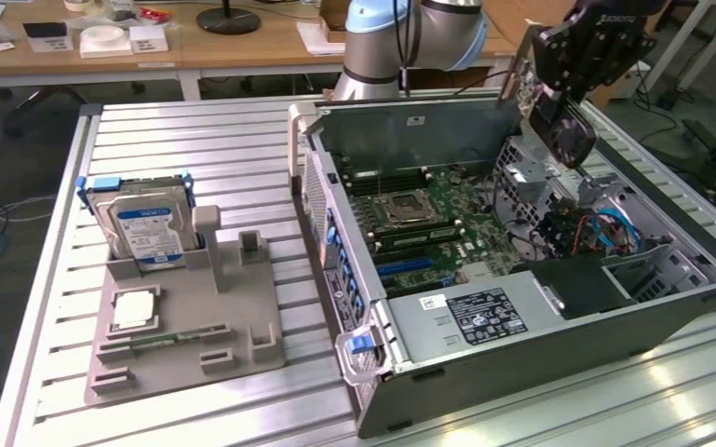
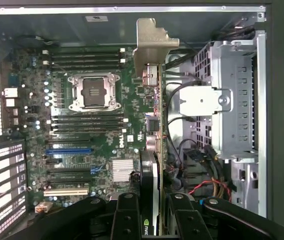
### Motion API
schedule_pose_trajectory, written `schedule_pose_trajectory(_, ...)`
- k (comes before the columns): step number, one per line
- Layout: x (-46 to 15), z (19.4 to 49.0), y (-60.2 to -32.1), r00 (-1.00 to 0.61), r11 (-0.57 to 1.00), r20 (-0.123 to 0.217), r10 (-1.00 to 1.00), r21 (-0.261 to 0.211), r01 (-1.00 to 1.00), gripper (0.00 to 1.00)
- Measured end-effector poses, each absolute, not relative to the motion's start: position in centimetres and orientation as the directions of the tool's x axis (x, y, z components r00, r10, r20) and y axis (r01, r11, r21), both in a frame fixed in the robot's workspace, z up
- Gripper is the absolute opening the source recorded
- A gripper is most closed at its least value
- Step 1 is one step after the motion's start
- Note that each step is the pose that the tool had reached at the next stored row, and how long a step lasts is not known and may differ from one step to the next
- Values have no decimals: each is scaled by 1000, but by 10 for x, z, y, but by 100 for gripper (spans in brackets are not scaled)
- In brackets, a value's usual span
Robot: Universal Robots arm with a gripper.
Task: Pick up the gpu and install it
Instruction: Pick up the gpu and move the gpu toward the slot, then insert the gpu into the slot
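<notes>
Aluminium slats form the surface [image 1: 183,158], which carries the two big items: an open computer case [image 1: 557,358] lying on its side towards the exterior view's right, and a grey parts tray [image 1: 171,345] towards the exterior view's left. A hard drive [image 1: 146,228] stands upright in the tray. Inside the case the green motherboard [image 1: 420,223] lies face up, with a metal drive cage [image 2: 237,100] beside it. The arm [image 1: 408,28] reaches in from the far side of the surface, and its tool [image 2: 154,220] hangs above the case's far right part. The tool is pinching the gpu [image 2: 154,165], one finger [image 2: 126,220] on the cooler face and the other on the board face. The card is up in the air, clear of the board and not seated. In the wrist view it shows edge-on. Its long axis runs straight away from the tool, and the silver bracket [image 2: 149,45] sits at the far end, close to the case's rear wall. It hangs over the strip where the motherboard meets the drive cage. The expansion slots, among them a blue one [image 2: 69,150], run crosswise to the card. They lie off to its cooler side, to the exterior view's left of the card and below it. Judging from this, the card is turned crosswise to and is offset sideways from those slots.
</notes>
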State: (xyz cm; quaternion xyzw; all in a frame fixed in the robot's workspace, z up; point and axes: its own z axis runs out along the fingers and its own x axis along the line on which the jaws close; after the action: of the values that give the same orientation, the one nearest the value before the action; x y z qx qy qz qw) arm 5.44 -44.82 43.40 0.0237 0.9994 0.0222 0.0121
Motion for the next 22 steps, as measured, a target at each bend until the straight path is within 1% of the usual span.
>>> schedule_pose_trajectory(22,64,431,-441,-999,998,-23,48,47,47,27)
